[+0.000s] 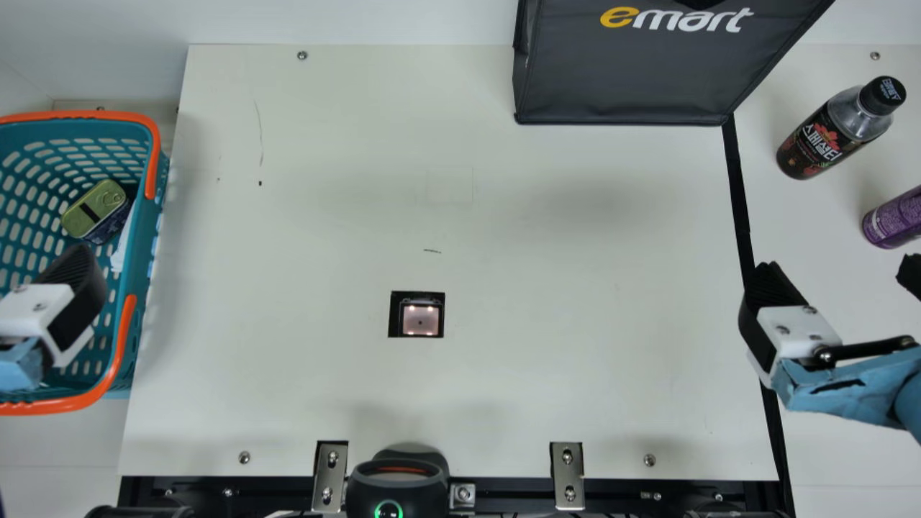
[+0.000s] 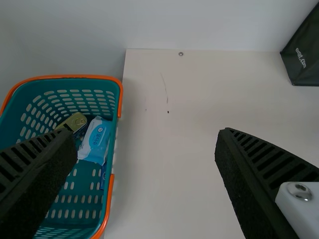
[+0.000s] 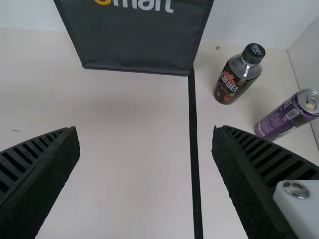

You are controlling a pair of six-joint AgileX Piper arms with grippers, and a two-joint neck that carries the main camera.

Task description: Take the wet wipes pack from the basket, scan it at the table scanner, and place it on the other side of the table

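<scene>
Ribbed black fingers [image 2: 271, 172] of the left gripper [image 1: 75, 291] stand wide apart in the left wrist view, with nothing between them; in the main view, the gripper hangs over the near part of the teal basket [image 1: 149, 226]. At the other side, the right gripper [image 1: 839, 269] is raised over the black strip [image 1: 739, 194] on the table [image 1: 575, 374], its 2 fingers also spread and holding nothing.

Inside the basket lies the wet wipes pack [image 2: 94, 141], pale blue and white, near the wall on the table side. Just beside it is a gold-topped tin [image 1: 96, 208].

Set into the table is the square scanner [image 1: 420, 320], 4 small lights glowing in it. A dark bag [image 1: 626, 79] stands at the far edge. Beyond the strip, on the right, are 2 drinks: a black-capped bottle [image 1: 835, 133] and, near it, a purple can [image 1: 892, 221].
</scene>
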